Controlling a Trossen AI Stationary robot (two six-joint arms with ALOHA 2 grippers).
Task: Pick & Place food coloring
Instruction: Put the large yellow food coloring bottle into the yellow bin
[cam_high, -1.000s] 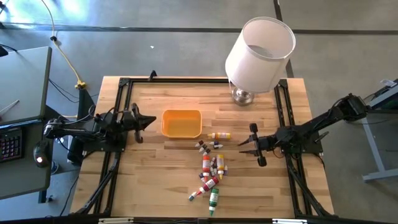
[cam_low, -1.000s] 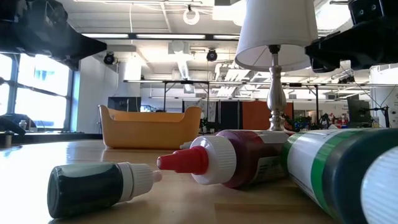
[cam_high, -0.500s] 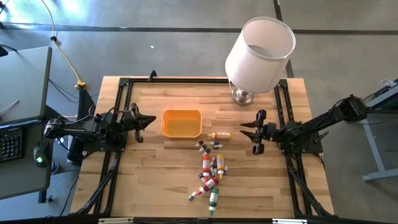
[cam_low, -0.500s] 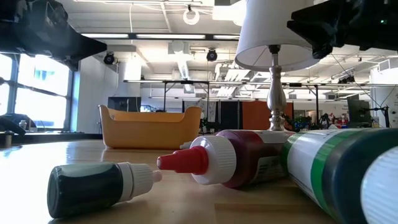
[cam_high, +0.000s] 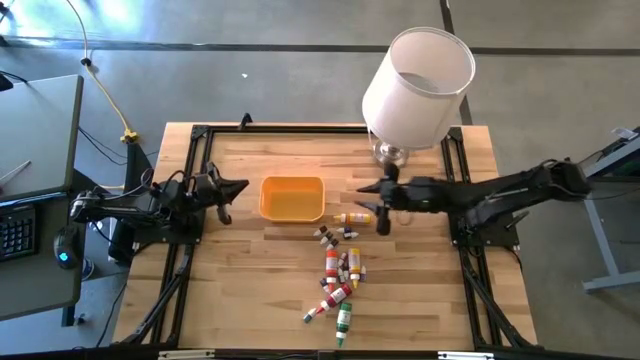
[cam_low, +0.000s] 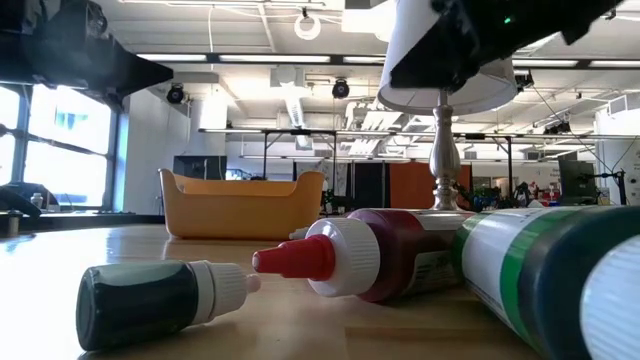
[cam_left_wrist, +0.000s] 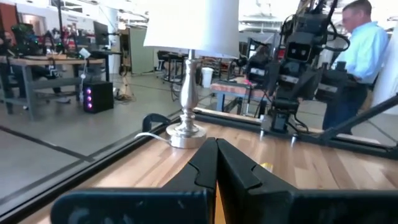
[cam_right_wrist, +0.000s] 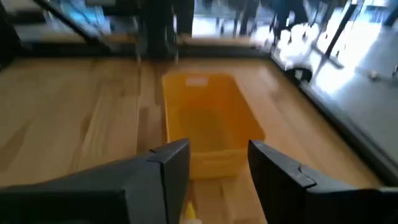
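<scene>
Several small food coloring bottles (cam_high: 338, 270) lie on their sides in a loose cluster on the wooden table. One yellow bottle (cam_high: 352, 217) lies apart, nearer the orange tray (cam_high: 292, 198). In the low view a dark green bottle (cam_low: 160, 303), a red-capped one (cam_low: 370, 255) and a large green one (cam_low: 550, 280) lie in front. My right gripper (cam_high: 364, 196) hangs open above the yellow bottle, pointing at the tray (cam_right_wrist: 208, 118), with nothing between its fingers (cam_right_wrist: 217, 152). My left gripper (cam_high: 240, 186) waits shut at the table's left (cam_left_wrist: 216, 162).
A lamp with a white shade (cam_high: 415, 80) stands at the far right on a metal base (cam_high: 390, 153), close behind my right arm. Black frame rails (cam_high: 195, 200) run along the table's sides. A person (cam_left_wrist: 367, 43) stands beyond the table's right side.
My right gripper has risen and swung from the table's right toward its left and far side. It now hangs over the yellow bottle, facing the tray. It has tipped down from pointing nearly level to slanting downward. The bottles have stayed where they were.
</scene>
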